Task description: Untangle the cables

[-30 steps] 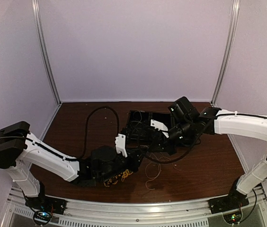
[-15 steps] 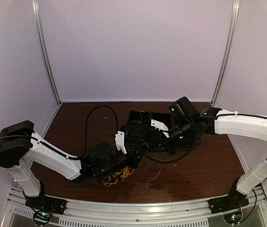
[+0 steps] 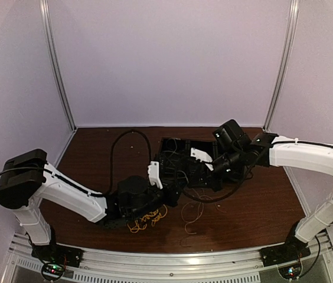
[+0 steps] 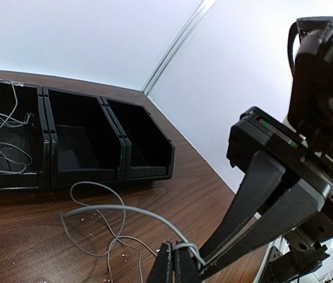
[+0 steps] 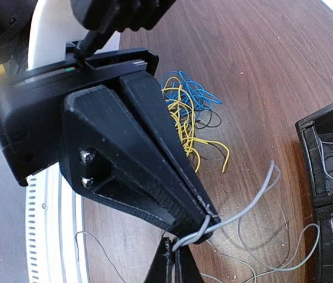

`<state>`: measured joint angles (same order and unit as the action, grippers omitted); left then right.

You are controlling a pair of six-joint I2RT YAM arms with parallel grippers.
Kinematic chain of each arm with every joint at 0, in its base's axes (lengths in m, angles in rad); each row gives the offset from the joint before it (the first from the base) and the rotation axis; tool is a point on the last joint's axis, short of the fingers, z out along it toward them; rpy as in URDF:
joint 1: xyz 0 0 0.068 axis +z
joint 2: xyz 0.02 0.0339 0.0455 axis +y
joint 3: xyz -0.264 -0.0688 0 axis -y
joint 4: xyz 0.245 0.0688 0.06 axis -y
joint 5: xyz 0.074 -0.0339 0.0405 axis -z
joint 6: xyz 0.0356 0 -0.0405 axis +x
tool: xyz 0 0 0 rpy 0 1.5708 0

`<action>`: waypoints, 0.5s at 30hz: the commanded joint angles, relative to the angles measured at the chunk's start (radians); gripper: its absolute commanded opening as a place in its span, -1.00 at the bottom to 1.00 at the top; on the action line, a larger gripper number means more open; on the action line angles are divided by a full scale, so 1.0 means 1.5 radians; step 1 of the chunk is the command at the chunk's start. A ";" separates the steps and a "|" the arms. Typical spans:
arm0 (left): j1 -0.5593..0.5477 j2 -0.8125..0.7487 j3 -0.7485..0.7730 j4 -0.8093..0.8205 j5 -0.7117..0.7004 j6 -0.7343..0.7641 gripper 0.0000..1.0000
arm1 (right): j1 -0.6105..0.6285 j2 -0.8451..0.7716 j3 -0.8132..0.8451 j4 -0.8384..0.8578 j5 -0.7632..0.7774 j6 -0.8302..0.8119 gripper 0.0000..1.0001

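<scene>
The grey cable [image 4: 122, 207] arced up off the table [image 5: 261, 71] to a single pinch point. There the left gripper [image 4: 172, 259] was clamped shut on it, and the right gripper [image 5: 172, 259] met it tip to tip, also closed on the same strand. The rest of that cable trailed in loose loops over the wood below. Just beside it lay the yellow cables [image 5: 184, 124] tangled with the blue cables [image 5: 190, 91] – a small heap near the left arm. Farther back stood the black bins [image 4: 84, 147], the leftmost compartment holding more grey wires [image 4: 1, 135].
</scene>
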<state>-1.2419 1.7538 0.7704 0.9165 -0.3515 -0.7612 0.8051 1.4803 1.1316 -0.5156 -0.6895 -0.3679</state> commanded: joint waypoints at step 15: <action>0.016 0.009 -0.031 0.172 0.140 0.071 -1.00 | -0.057 -0.068 -0.014 -0.055 -0.102 -0.058 -0.70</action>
<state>-1.2163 1.7576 0.7334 1.0100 -0.3344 -0.7300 0.7601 1.3891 1.1149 -0.6765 -0.8757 -0.5014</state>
